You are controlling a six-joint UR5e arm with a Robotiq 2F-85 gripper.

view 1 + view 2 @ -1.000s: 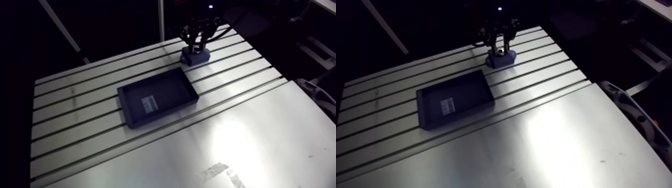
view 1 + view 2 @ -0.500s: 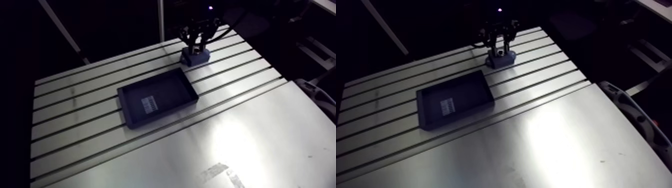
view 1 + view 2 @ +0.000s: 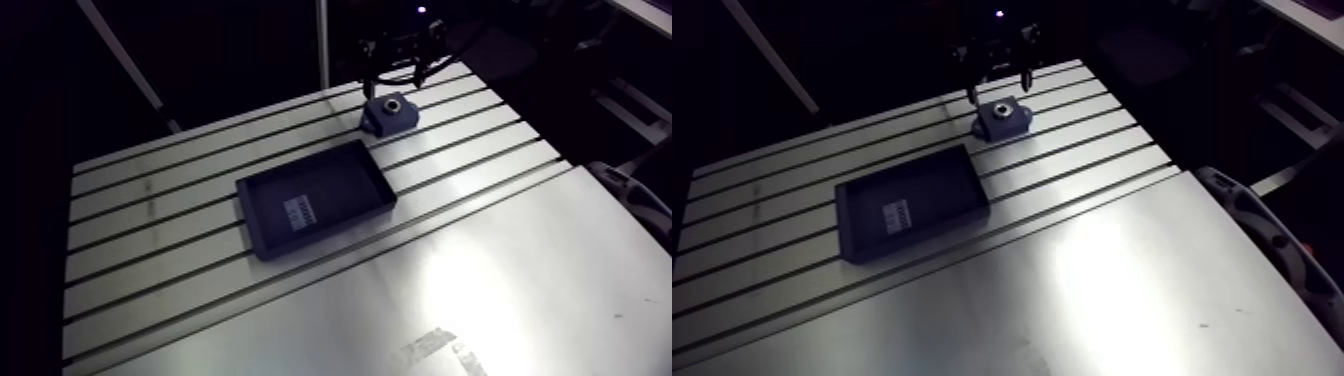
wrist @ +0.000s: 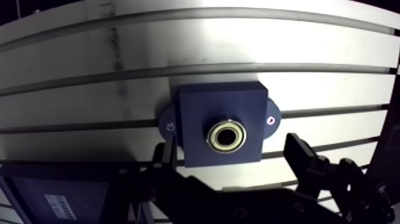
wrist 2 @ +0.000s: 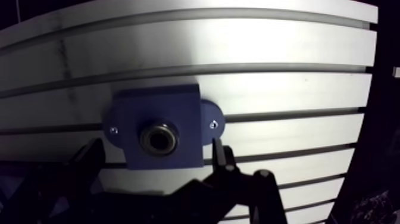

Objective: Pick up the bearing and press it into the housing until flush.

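slotted tabletop (image 4: 238, 47), bright under the wrist; in the arm view a dark tray (image 3: 340, 185) well apart from the work. near the far edge, a blue housing (image 4: 202, 107), with the bearing (image 4: 226, 135) sitting in its bore, not loose on the tabletop. jaws wide open and empty, hanging above the housing, one fingertip (image 4: 297, 152) just beside each ear in the wrist view, seemingly touching nothing.

probably near the end of the task, but cannot tell from straight above whether flush or slightly proud. risks from here: pushing down off-centre and cocking the ring in the bore; closing now and catching the housing's ears instead of the bearing; shoving the housing sideways if unfastened. looks screwed down through both ears, though hard to confirm.

bearing axis upright, open face toward the wrist camera; round, so no long axis of its own. housing's long axis through the two ears, along the slots.
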